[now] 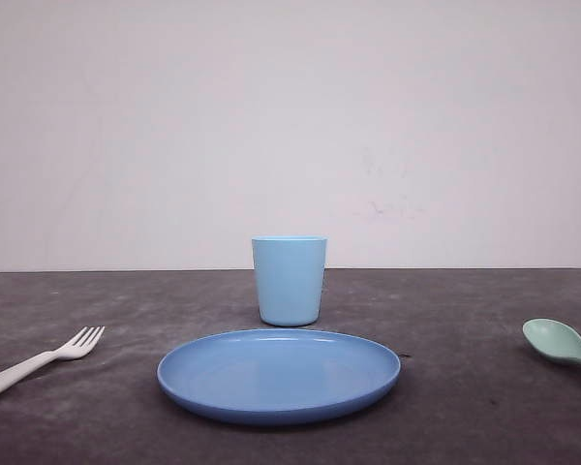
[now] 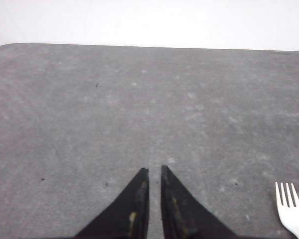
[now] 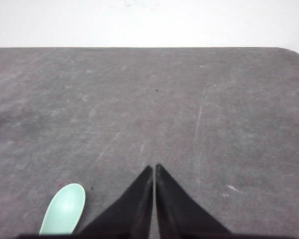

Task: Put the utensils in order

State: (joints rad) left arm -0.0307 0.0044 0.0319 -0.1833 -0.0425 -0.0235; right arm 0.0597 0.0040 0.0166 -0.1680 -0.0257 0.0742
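Observation:
A white fork (image 1: 41, 361) lies on the dark table at the left, tines pointing toward the middle. Its tines (image 2: 290, 211) also show in the left wrist view, off to one side of my left gripper (image 2: 153, 169), which is shut over bare table with nothing held. A pale mint-green spoon (image 1: 560, 343) lies at the right edge, bowl toward the middle. The spoon bowl (image 3: 64, 209) sits beside my right gripper (image 3: 153, 167), which is shut and empty above the table.
A blue round plate (image 1: 279, 375) lies in the middle of the table, and a light blue cup (image 1: 289, 280) stands upright just behind it. The grey table (image 1: 445, 310) ends at a white wall behind.

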